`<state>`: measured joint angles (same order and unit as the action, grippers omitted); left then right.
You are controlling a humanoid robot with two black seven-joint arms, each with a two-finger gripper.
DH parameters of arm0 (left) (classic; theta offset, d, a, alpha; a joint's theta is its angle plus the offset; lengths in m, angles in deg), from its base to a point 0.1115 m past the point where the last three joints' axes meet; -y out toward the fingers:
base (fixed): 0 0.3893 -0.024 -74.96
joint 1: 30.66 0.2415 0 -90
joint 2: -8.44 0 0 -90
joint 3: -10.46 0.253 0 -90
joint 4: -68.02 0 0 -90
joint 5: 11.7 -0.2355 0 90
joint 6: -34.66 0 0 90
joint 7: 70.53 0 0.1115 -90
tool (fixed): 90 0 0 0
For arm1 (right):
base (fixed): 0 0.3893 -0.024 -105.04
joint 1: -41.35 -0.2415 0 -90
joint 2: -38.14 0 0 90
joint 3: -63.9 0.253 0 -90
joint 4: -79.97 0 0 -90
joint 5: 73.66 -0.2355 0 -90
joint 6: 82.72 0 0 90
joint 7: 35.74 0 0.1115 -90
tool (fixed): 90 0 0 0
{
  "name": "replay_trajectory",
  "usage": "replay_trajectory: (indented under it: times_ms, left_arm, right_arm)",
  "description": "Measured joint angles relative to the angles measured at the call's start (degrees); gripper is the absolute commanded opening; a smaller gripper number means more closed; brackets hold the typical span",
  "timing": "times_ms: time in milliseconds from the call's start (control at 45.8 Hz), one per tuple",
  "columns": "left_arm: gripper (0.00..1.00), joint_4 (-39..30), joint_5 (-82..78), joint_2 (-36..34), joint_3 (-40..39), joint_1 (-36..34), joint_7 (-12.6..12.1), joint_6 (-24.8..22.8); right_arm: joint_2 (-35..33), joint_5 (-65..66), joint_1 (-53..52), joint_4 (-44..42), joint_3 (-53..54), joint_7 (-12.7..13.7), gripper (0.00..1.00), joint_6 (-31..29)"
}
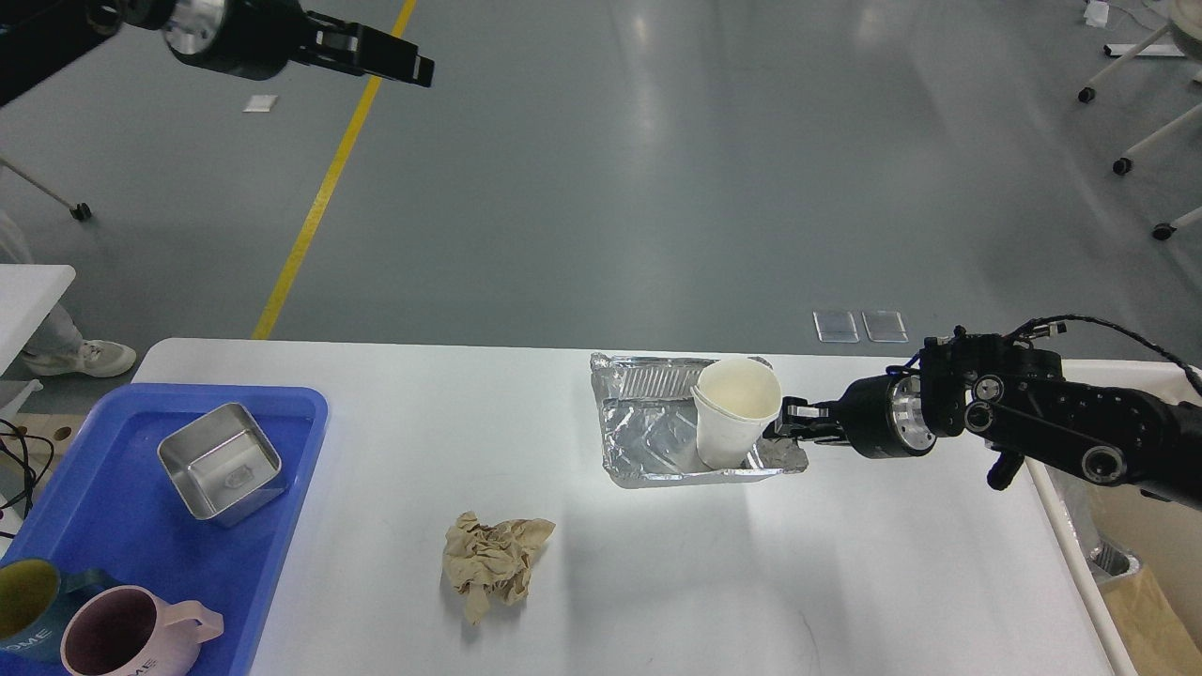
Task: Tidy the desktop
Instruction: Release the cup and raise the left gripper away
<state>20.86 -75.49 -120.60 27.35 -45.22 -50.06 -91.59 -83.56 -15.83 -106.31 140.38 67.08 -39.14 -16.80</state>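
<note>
The white desktop (657,563) fills the lower view. A crumpled foil tray (648,437) is held up above it at centre right, with a white paper cup (734,408) standing inside it, tilted slightly. My right gripper (787,422) comes in from the right and is at the tray's right edge beside the cup; its fingers look closed on the foil rim. A crumpled brown paper ball (493,560) lies at front centre. My left gripper (413,66) is raised high at the top left, away from the table; its fingers cannot be told apart.
A blue plastic tray (282,526) at the left holds a square steel container (221,462), a pink mug (127,634) and a green-rimmed mug (28,601). A beige bin (1141,573) stands off the table's right edge.
</note>
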Motion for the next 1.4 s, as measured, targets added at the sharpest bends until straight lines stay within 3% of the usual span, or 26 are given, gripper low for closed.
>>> replay_trajectory:
  times_ms: [240, 393, 590, 721, 1027, 1158, 1398]
  left_arm:
    - [0.81, -1.5, 0.0, -8.8, -0.1, -1.0, 0.3, -1.0]
    - [0.79, -4.4, -0.2, -12.3, 0.7, 3.8, 0.0, 0.1]
    - [0.79, -17.3, -3.6, -15.5, 0.9, 14.6, -1.1, 11.9]
    - [0.79, -25.9, -6.0, -20.5, 0.9, 15.6, -1.9, 14.4]
    - [0.79, -43.7, -12.2, -38.9, 0.6, 15.2, -2.1, 13.9]
    - [0.79, -47.8, -13.3, -46.7, 0.0, 15.1, -1.9, 11.5]
    - [0.79, -50.7, -14.4, -54.5, -0.8, 15.1, -1.8, 8.1]
  right_arm:
    - [0.0, -0.1, 0.0, 0.0, 0.0, 0.1, 0.0, 0.0]
    - [0.0, -0.1, 0.0, 0.1, 0.0, 0.1, 0.0, 0.0]
    - [0.0, -0.2, 0.0, 0.1, 0.0, 0.1, 0.0, 0.0]
    - [-0.4, -0.3, 0.0, 0.2, 0.0, 0.0, 0.0, 0.0]
    - [-0.3, -0.3, 0.1, 0.1, -0.1, 0.0, 0.0, 0.0]
    - [-0.3, -0.3, 0.2, 0.1, -0.3, 0.0, 0.0, 0.0]
    - [-0.1, -0.2, 0.4, 0.1, -0.8, 0.0, 0.0, 0.0]
